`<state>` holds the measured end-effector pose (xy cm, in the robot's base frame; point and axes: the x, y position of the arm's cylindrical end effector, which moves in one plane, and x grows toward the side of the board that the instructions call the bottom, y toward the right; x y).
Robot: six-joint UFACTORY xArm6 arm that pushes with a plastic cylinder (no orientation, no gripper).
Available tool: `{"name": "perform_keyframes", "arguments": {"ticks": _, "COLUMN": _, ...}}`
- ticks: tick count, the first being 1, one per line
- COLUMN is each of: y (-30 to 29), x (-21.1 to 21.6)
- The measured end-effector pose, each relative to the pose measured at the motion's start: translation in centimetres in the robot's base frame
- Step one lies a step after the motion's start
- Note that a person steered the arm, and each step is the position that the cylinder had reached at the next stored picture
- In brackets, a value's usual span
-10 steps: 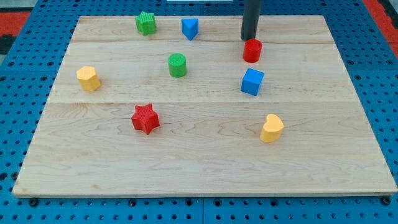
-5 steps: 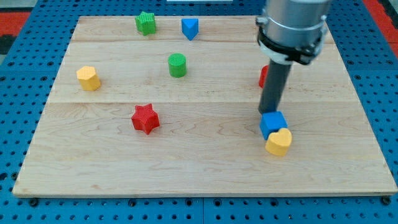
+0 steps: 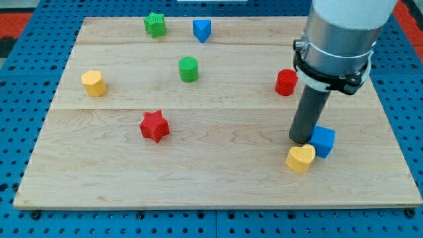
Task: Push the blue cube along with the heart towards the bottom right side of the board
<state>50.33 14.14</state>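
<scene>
The blue cube [image 3: 323,141] sits at the board's lower right, touching the yellow heart [image 3: 301,158], which lies just below and to its left. My tip [image 3: 301,140] rests on the board against the cube's left side and just above the heart. The rod and the arm's grey body rise above it and hide part of the board at the upper right.
A red cylinder [image 3: 286,82] stands above my tip. A green cylinder [image 3: 188,69], a red star [image 3: 154,125], a yellow block [image 3: 94,82], a green star [image 3: 155,24] and a blue triangular block [image 3: 201,30] lie to the left. The wooden board [image 3: 211,185] ends close to the right of the cube.
My tip came down from the top past the red cylinder, pushing the blue cube down and right into the yellow heart. The cube now sits right of the heart.
</scene>
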Motion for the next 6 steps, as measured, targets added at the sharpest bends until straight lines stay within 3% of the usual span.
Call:
{"name": "perform_keyframes", "arguments": {"ticks": 1, "y": -4.4, "x": -1.3}}
{"name": "perform_keyframes", "arguments": {"ticks": 2, "y": -7.2, "x": 3.7}}
{"name": "perform_keyframes", "arguments": {"ticks": 4, "y": 1.5, "x": 5.1}}
{"name": "perform_keyframes", "arguments": {"ticks": 5, "y": 0.4, "x": 3.4}}
{"name": "perform_keyframes", "arguments": {"ticks": 6, "y": -5.6, "x": -2.8}}
